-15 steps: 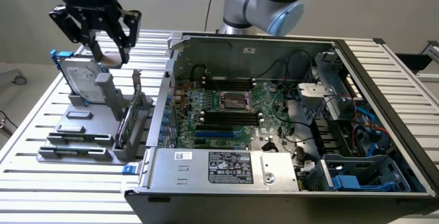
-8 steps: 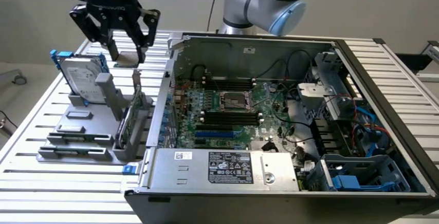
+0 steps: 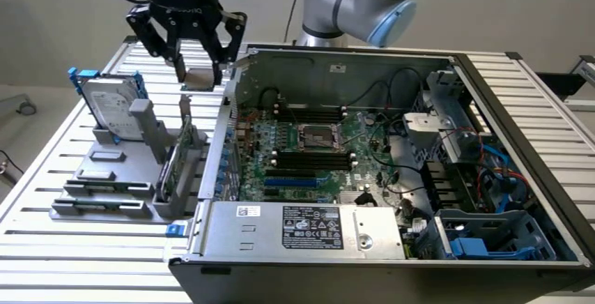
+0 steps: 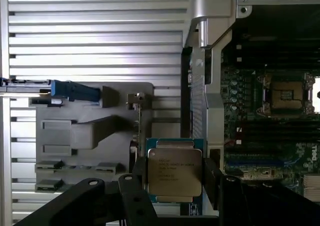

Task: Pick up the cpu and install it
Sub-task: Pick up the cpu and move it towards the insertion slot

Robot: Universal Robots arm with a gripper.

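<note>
Above the grey holder (image 3: 102, 178), at the exterior view's left, the gripper (image 3: 199, 75) pinches the cpu (image 4: 174, 172): the carrying step, apparently; seating demands squaring it over the socket (image 3: 314, 137).

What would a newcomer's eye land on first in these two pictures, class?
First, the gripper holding the cpu by its edges, in the air beside the open computer case. Next, the green motherboard inside the case, its empty socket in the middle; then the hard drive upright in a grey rack at the exterior view's left.
</note>
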